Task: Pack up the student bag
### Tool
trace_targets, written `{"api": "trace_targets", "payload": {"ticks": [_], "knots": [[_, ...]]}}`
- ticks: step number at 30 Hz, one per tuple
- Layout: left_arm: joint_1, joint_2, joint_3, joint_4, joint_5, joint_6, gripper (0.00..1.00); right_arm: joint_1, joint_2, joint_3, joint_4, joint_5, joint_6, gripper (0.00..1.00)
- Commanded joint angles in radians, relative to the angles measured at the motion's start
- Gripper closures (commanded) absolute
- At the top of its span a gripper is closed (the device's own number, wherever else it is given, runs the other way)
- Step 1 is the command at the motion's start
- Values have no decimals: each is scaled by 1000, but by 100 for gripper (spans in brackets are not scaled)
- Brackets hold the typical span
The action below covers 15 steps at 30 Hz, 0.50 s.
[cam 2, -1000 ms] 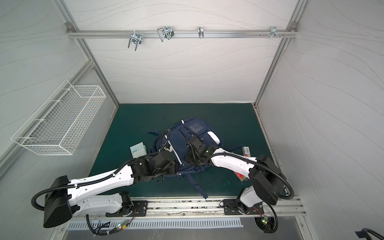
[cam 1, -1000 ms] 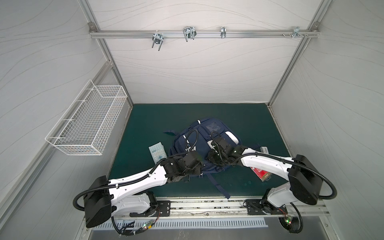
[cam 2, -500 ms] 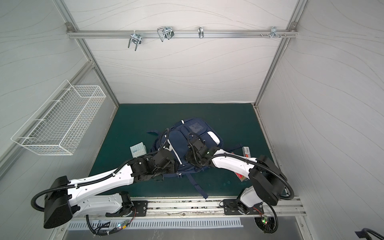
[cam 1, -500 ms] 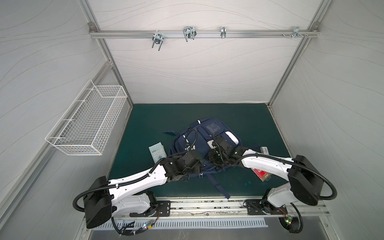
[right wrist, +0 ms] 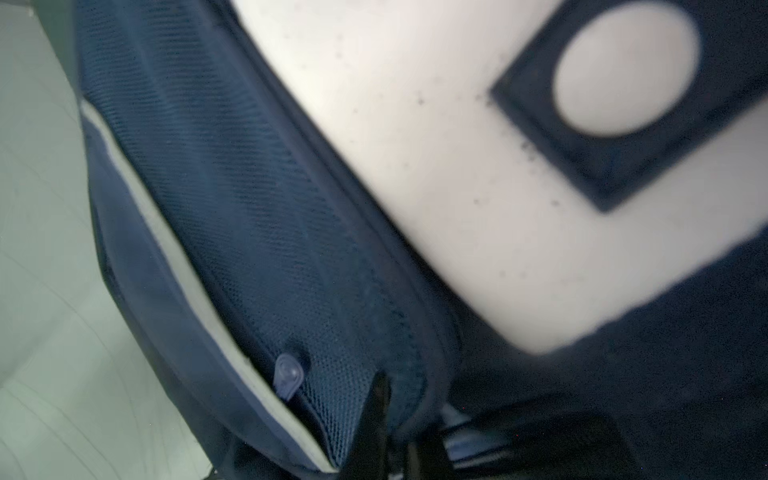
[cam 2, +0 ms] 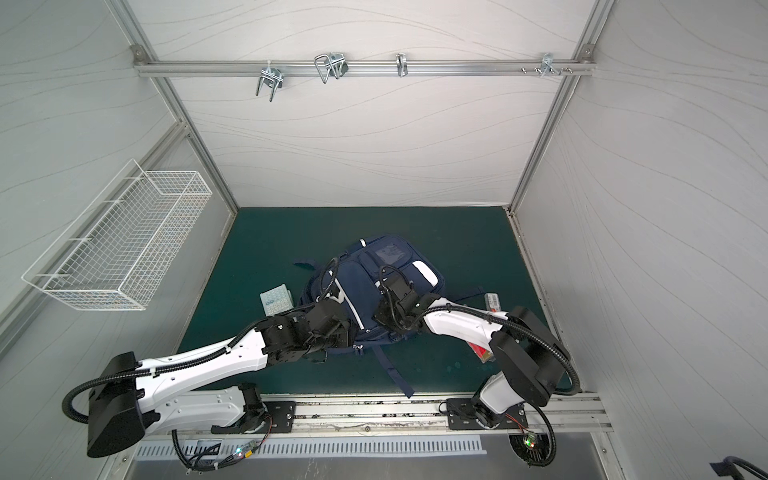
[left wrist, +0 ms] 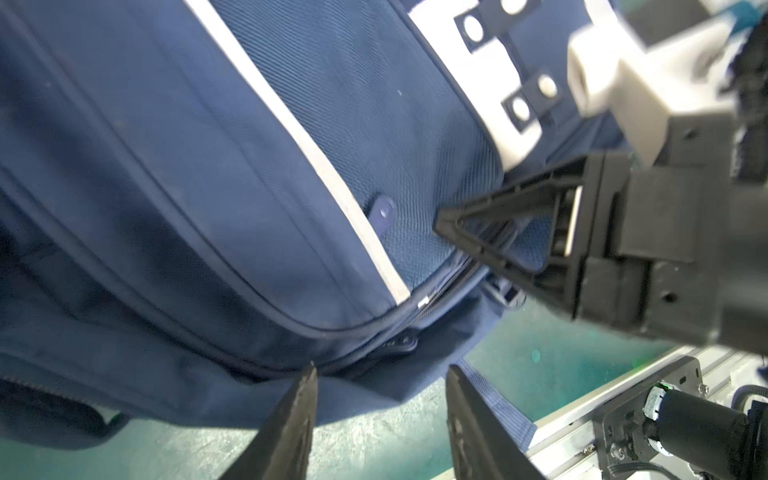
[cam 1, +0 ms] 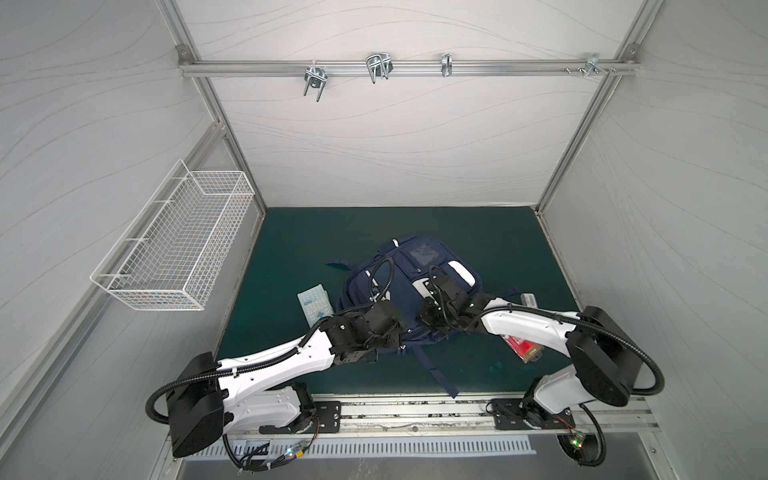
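Observation:
The student bag [cam 1: 405, 282] [cam 2: 365, 282], navy with white stripes and a white patch, lies flat on the green mat in both top views. My right gripper [cam 1: 424, 321] [cam 2: 380, 318] [right wrist: 399, 399] is shut, pinching the zipper seam at the near edge of the bag's mesh front pocket [right wrist: 257, 232]; the left wrist view shows its fingertips [left wrist: 442, 220] pressed onto that seam. My left gripper [cam 1: 392, 336] [cam 2: 345, 332] [left wrist: 380, 368] stands open at the bag's near edge [left wrist: 232, 399], with bag cloth and mat visible between its fingers. A zipper slider [left wrist: 401, 343] sits just ahead of it.
A pale calculator [cam 1: 314, 305] [cam 2: 276, 300] lies left of the bag. A red packet [cam 1: 521, 345] lies under the right arm, a small box [cam 1: 529, 299] beyond it. A loose strap [cam 1: 436, 370] trails toward the front rail. A wire basket [cam 1: 178, 245] hangs on the left wall.
My right gripper has gone from open to shut on the bag's pocket seam. The left gripper has stayed open and has hardly moved.

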Motion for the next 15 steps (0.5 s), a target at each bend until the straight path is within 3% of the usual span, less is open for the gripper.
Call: {"api": "trace_targets", "payload": {"ticks": [1, 8, 15], "knots": [[4, -6, 22, 34, 7, 34, 47, -12, -48, 69, -29, -5, -76, 100], [4, -22, 28, 102, -15, 45, 45, -8, -173, 143, -80, -34, -96, 100], [-10, -14, 22, 153, -49, 30, 43, 27, -229, 134, -67, 47, -65, 100]]}}
